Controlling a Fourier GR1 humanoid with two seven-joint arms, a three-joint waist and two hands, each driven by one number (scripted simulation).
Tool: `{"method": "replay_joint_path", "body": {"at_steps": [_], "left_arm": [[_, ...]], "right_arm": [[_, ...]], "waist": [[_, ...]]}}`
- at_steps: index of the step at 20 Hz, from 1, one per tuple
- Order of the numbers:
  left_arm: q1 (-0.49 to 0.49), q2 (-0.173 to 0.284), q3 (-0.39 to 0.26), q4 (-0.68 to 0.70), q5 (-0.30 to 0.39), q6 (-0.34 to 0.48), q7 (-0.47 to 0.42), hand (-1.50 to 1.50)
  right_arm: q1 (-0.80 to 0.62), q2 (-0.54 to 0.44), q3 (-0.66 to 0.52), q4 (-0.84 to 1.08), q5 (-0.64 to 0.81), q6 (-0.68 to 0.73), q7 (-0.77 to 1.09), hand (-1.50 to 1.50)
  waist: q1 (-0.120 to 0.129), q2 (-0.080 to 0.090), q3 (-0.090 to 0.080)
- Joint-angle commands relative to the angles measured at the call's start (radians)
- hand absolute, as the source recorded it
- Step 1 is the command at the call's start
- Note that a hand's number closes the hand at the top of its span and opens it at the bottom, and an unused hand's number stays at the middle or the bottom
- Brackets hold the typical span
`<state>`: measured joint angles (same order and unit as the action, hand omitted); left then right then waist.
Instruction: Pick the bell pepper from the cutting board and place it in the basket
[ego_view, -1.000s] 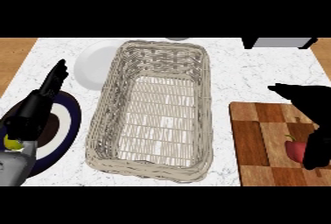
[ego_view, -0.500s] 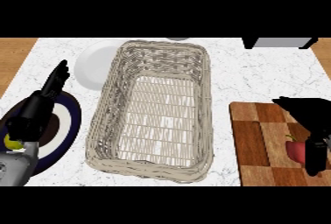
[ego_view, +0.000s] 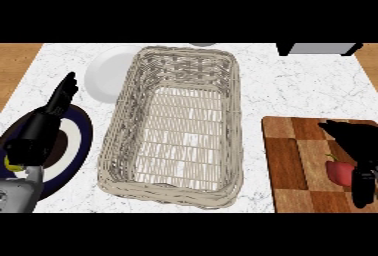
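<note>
The red bell pepper (ego_view: 339, 171) lies on the wooden cutting board (ego_view: 291, 160) at the right edge. My right hand (ego_view: 353, 142) hovers over it, fingers stretched toward the upper left just beyond the pepper and the thumb (ego_view: 362, 187) down along its right side. The hand is open and partly cut off by the view's edge. It covers part of the pepper. The long wicker basket (ego_view: 122, 125) stands in the middle, left of the board, with nothing in it. My left hand (ego_view: 46, 125) rests open at the far left, fingers up.
A dark blue plate (ego_view: 70, 150) lies under my left forearm, with a small yellow thing (ego_view: 10, 163) at its left rim. A white plate (ego_view: 107, 75) sits behind the basket's left wall. A grey object (ego_view: 317, 48) stands at the counter's back right.
My right hand has drawn back toward the lower right, uncovering more of the pepper. The pepper has stayed in place on the board. The left hand has not moved.
</note>
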<state>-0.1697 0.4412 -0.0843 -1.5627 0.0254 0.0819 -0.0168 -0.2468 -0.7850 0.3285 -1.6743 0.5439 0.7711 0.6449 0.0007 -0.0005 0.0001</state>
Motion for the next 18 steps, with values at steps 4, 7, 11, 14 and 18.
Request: {"method": "replay_joint_path", "body": {"at_steps": [4,7,11,14,18], "left_arm": [[-0.04,-0.027,0.046,0.01,-0.038,-0.052,0.034,0.0],[-0.036,-0.058,0.032,-0.016,-0.057,-0.034,0.057,0.0],[-0.03,-0.036,0.098,-0.004,-0.043,-0.106,0.025,0.0],[-0.066,-0.077,0.085,0.005,-0.08,-0.086,0.039,0.0],[-0.075,-0.101,0.099,0.042,-0.1,-0.109,0.033,0.0]], "right_arm": [[0.064,0.041,-0.045,-0.005,0.126,-0.035,-0.115,-1.5],[0.091,0.043,-0.027,0.086,0.214,-0.155,-0.217,-1.5],[0.027,0.116,-0.044,0.156,0.271,-0.116,-0.224,-1.5],[0.111,0.094,-0.087,0.106,0.269,-0.125,-0.275,-1.5],[0.072,0.154,-0.106,0.176,0.328,-0.133,-0.29,-1.5]], "waist": [[-0.003,0.0,0.0],[-0.002,0.0,0.0],[0.003,0.001,0.0],[-0.003,0.0,0.0],[-0.001,0.001,0.0]]}}
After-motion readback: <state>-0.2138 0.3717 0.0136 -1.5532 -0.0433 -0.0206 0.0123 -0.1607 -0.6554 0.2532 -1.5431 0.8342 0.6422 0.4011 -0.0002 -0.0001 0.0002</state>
